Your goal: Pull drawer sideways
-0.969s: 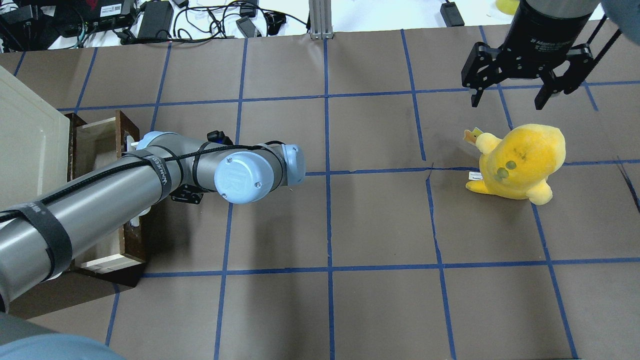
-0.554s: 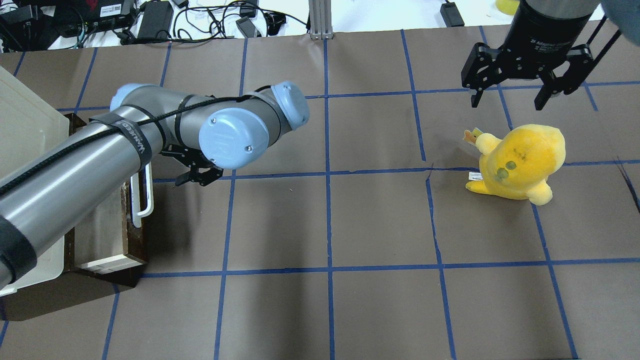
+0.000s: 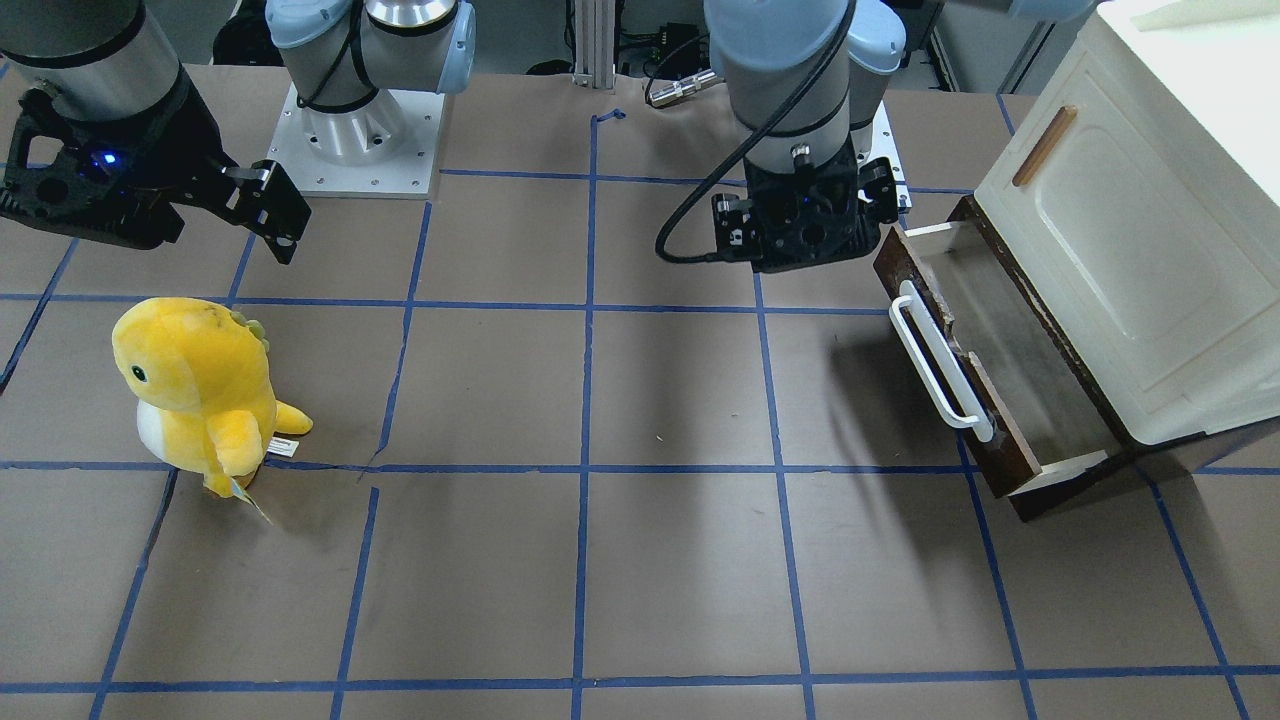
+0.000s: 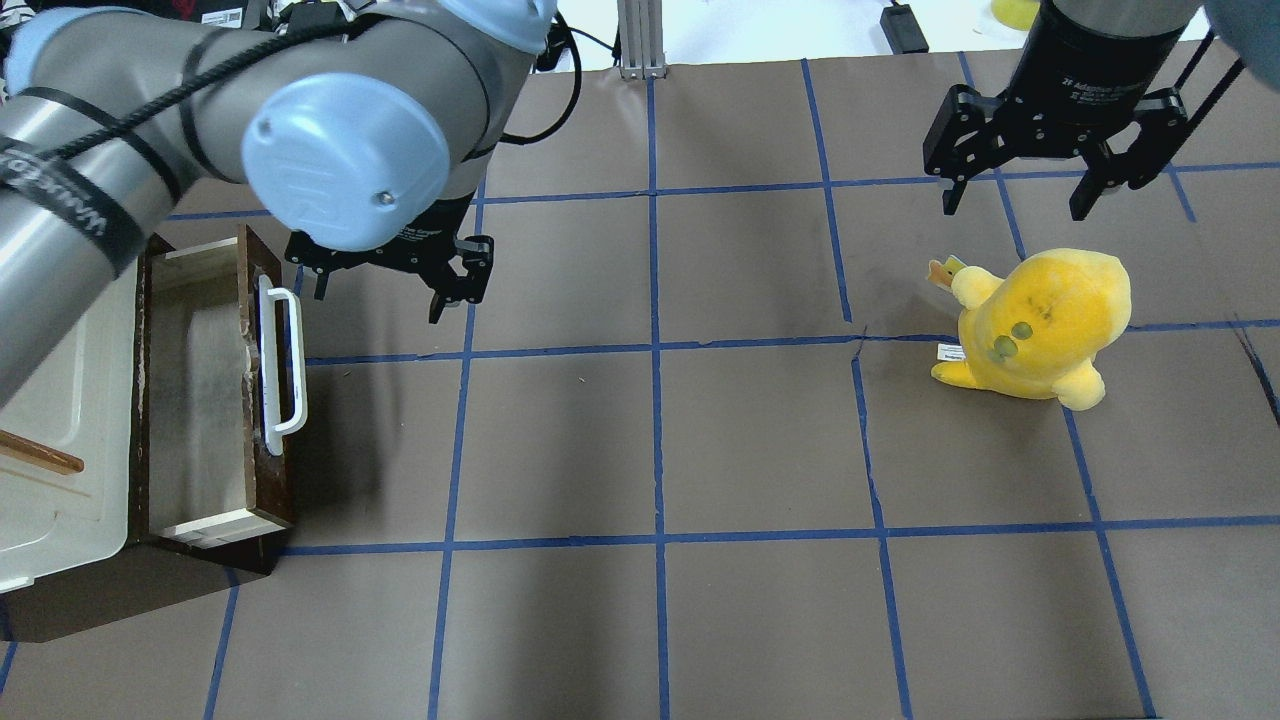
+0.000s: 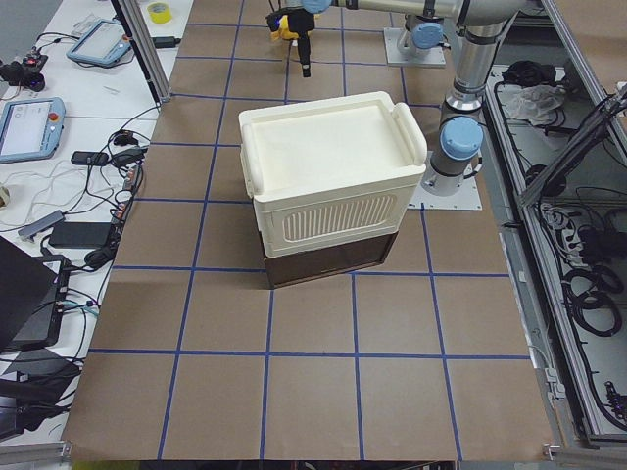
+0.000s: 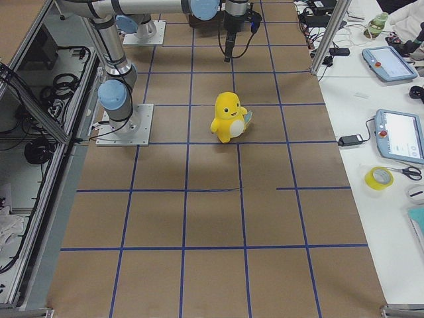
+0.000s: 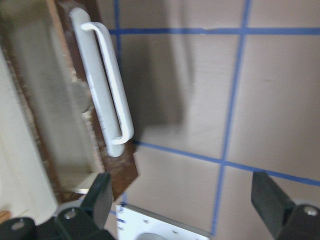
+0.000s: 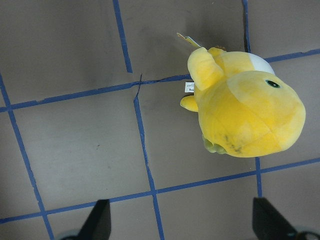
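Observation:
The drawer [image 4: 215, 400] stands pulled out from under the cream cabinet [image 4: 60, 400]. It has a dark brown front, a white bar handle [image 4: 280, 365] and a greyish floor. It also shows in the front view [image 3: 1010, 370] and in the left wrist view, where the handle [image 7: 105, 95] is at upper left. My left gripper [image 4: 380, 300] is open and empty. It hovers above the table just right of the handle's far end, not touching it. My right gripper [image 4: 1013, 205] is open and empty above the yellow plush [image 4: 1040, 320].
The cream cabinet [image 3: 1150, 230] has a panelled door with a small wooden handle [image 3: 1043, 146]. The yellow plush [image 3: 195, 390] stands on the brown, blue-taped table on the right arm's side. Cables and power bricks [image 4: 310, 35] lie beyond the table's far edge.
My left gripper has come off the drawer handle and risen, moving right and toward the table's far side. The drawer has stayed pulled out. The right arm and plush have not moved.

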Controlling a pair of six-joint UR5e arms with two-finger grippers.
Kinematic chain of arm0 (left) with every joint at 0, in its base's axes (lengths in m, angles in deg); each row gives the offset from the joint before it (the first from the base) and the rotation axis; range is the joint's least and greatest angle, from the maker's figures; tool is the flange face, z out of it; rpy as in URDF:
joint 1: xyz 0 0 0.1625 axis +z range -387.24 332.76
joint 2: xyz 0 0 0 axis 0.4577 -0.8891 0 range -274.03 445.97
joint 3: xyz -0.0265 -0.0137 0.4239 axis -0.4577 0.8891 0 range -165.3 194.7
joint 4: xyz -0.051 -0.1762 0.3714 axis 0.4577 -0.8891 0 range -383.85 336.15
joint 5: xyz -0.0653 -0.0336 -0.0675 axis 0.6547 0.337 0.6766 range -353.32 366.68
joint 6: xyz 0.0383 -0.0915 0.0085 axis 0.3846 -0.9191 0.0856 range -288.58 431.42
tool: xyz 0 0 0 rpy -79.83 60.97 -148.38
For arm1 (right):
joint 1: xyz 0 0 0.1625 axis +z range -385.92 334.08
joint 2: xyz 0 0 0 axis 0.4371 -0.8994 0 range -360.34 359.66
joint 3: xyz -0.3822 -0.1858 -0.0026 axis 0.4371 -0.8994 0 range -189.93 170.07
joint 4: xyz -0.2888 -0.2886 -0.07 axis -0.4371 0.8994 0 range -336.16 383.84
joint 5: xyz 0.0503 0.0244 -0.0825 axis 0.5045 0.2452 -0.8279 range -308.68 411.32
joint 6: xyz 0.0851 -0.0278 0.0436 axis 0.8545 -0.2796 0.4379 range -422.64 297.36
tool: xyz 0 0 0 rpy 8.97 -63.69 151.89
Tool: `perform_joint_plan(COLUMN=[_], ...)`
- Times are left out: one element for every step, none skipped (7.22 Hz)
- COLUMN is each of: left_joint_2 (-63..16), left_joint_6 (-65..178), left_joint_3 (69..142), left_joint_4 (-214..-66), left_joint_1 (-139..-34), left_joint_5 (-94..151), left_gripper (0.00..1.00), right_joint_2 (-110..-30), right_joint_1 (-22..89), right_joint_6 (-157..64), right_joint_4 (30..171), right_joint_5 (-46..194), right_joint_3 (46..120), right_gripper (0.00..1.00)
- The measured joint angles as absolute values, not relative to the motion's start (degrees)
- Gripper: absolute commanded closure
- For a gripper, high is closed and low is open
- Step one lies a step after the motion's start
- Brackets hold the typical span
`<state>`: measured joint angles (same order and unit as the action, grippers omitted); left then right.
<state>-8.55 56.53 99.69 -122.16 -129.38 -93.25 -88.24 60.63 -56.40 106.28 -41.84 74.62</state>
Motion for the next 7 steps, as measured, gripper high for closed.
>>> perform_joint_plan(left_joint_2=[-5.81,-4.36,-3.64,-2.96,-2.21,-1.59,-1.06], left_joint_6=[60.05,61.52,61.80,61.77,61.75,61.75,61.77], left_joint_3=[99.58,99.96,100.63,101.17,101.52,101.98,102.48], left_joint_4=[-119.48,-116.29,-114.12,-113.32,-113.22,-113.26,-113.30], left_joint_1=[-127.36,-125.68,-124.42,-123.96,-123.84,-123.81,-123.80], left_joint_5=[-87.00,-84.07,-82.62,-82.06,-81.99,-81.90,-81.89], left_gripper=[0.00,0.00,0.00,0.00,0.00,0.00,0.00], right_joint_2=[-88.24,-88.24,-88.24,-88.24,-88.24,-88.24,-88.23], right_joint_1=[60.60,60.59,60.61,60.64,60.65,60.65,60.65], right_joint_6=[-56.40,-56.40,-56.40,-56.40,-56.40,-56.40,-56.40], right_joint_4=[106.28,106.28,106.28,106.28,106.28,106.28,106.28], right_joint_5=[-41.84,-41.84,-41.84,-41.85,-41.85,-41.84,-41.84], right_joint_3=[74.62,74.61,74.62,74.62,74.62,74.62,74.62], right_gripper=[0.00,0.00,0.00,0.00,0.00,0.00,0.00])
